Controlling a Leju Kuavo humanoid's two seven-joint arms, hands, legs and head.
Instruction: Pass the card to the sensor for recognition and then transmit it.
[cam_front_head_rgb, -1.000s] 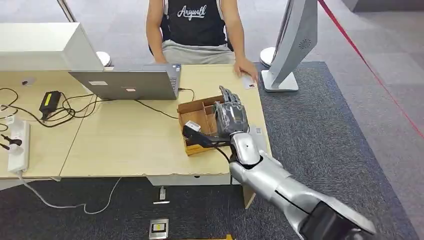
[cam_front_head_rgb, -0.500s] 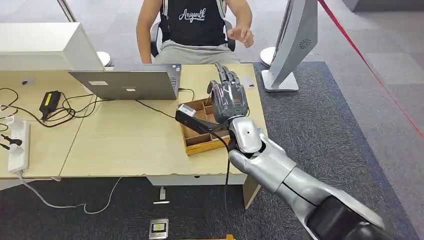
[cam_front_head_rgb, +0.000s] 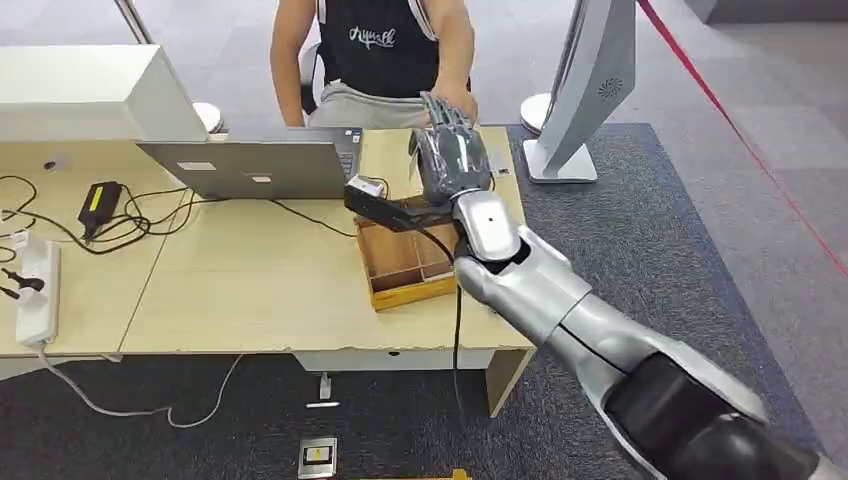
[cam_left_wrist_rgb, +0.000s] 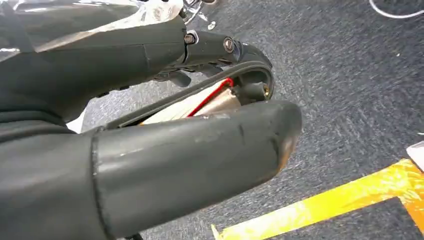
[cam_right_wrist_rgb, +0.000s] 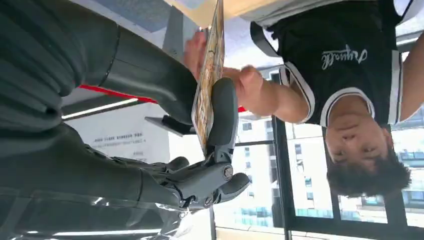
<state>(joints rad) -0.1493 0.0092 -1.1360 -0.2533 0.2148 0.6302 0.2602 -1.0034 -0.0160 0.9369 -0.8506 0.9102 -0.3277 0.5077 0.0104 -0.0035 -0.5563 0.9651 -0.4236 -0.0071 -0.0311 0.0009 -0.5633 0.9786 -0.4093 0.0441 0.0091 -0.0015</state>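
My right hand (cam_front_head_rgb: 452, 160) reaches out over the far edge of the desk (cam_front_head_rgb: 250, 290) toward a seated person (cam_front_head_rgb: 385, 50). In the right wrist view the hand (cam_right_wrist_rgb: 150, 100) pinches a thin patterned card (cam_right_wrist_rgb: 212, 75) edge-on between thumb and finger. The person's hand (cam_right_wrist_rgb: 245, 85) touches the card from the other side, and in the head view that hand (cam_front_head_rgb: 455, 100) meets my fingertips. My left hand (cam_left_wrist_rgb: 150, 150) hangs over dark carpet, its fingers close above the thumb.
An open wooden divided box (cam_front_head_rgb: 400, 262) sits on the desk just under my right forearm. A grey laptop (cam_front_head_rgb: 250, 165) stands left of it, with cables and a power strip (cam_front_head_rgb: 35, 285) further left. A white kiosk stand (cam_front_head_rgb: 590, 80) rises at the desk's right end.
My right hand has risen from the wooden box and moved away toward the person. The person's hand left the desk and came up to meet the card.
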